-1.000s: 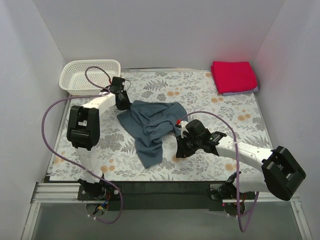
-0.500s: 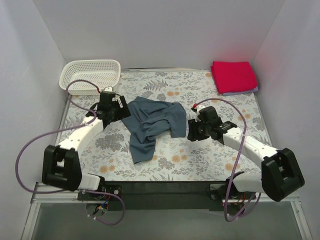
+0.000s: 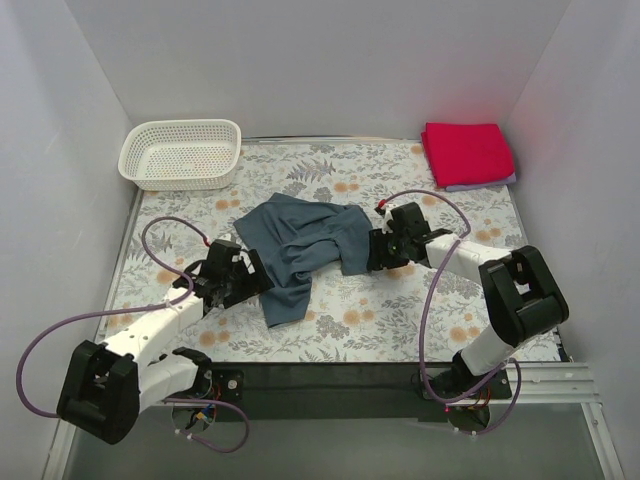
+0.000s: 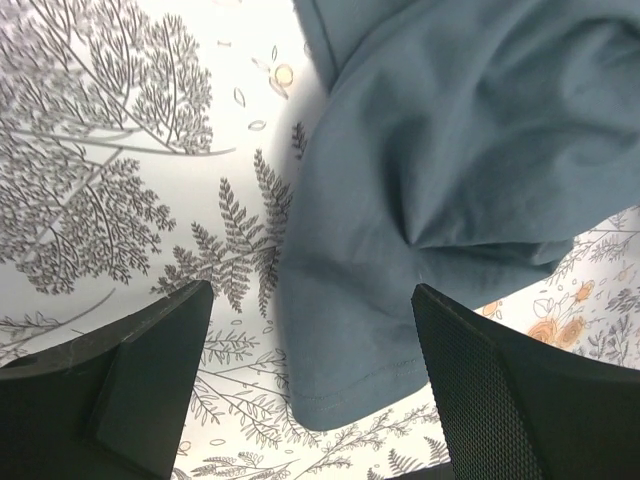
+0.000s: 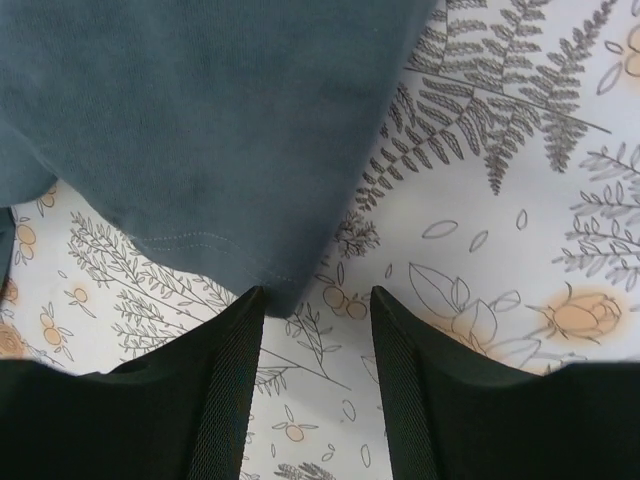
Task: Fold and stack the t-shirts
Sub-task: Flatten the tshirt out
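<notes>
Mostly done: folded red t-shirt [image 3: 467, 152] stacked on lavender t-shirt [image 3: 482, 185], far right corner. Left to fold and stack: blue-grey t-shirt [image 3: 300, 245], crumpled at centre. Flanked by left gripper [image 3: 252, 282], spread wide over near hem, and right gripper [image 3: 372, 252], narrower gap, gripping nothing.

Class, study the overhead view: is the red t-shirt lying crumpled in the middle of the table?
No, the red t-shirt lies neatly folded at the far right corner.
</notes>
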